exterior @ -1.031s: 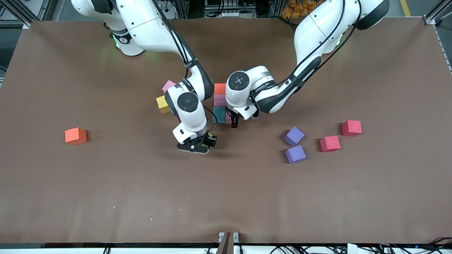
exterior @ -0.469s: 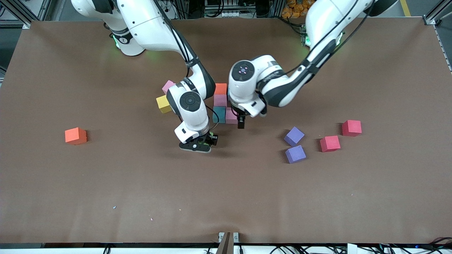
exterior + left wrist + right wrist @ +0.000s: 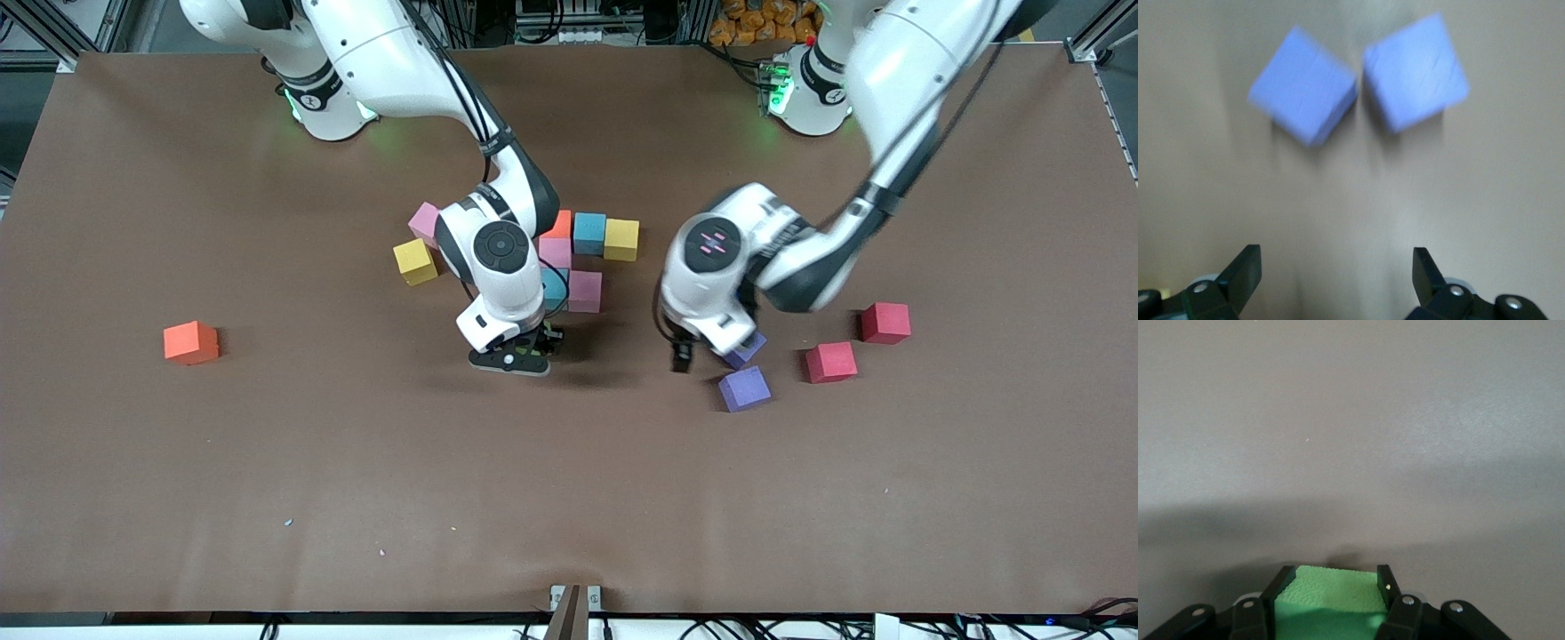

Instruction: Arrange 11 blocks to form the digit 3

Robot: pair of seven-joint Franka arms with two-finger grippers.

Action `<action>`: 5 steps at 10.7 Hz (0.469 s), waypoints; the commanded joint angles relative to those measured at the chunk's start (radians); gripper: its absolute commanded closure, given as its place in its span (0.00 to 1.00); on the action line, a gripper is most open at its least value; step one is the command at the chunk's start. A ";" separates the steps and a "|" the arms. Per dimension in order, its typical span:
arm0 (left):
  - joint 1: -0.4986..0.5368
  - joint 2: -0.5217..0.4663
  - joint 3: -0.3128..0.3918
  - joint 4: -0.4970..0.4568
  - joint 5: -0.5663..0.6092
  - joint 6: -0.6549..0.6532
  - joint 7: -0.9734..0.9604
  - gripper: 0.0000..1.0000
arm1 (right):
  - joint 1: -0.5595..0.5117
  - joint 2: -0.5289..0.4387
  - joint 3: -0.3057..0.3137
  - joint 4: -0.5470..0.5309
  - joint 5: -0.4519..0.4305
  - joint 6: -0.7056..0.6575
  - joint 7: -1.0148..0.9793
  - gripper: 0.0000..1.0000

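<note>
Several blocks form a cluster mid-table: orange, blue and yellow in a row, with pink, teal and another pink nearer the camera. My right gripper hangs low just in front of this cluster, shut on a green block. My left gripper is open and empty, over the table beside two purple blocks.
Two red blocks lie toward the left arm's end. A loose pink block and yellow block sit beside the cluster, and an orange block lies toward the right arm's end.
My left arm has swung away from the cluster to the purple blocks, uncovering the blue and yellow blocks. My right gripper, still holding the green block, shifted slightly toward the cluster.
</note>
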 commanded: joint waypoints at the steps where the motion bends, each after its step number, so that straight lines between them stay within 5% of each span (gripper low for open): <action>1: 0.157 -0.062 -0.060 -0.117 0.007 0.022 0.211 0.00 | -0.002 0.010 0.026 0.016 0.004 -0.009 0.059 1.00; 5: 0.297 -0.067 -0.117 -0.179 0.024 0.076 0.492 0.00 | 0.019 0.022 0.039 0.012 -0.001 0.002 0.049 1.00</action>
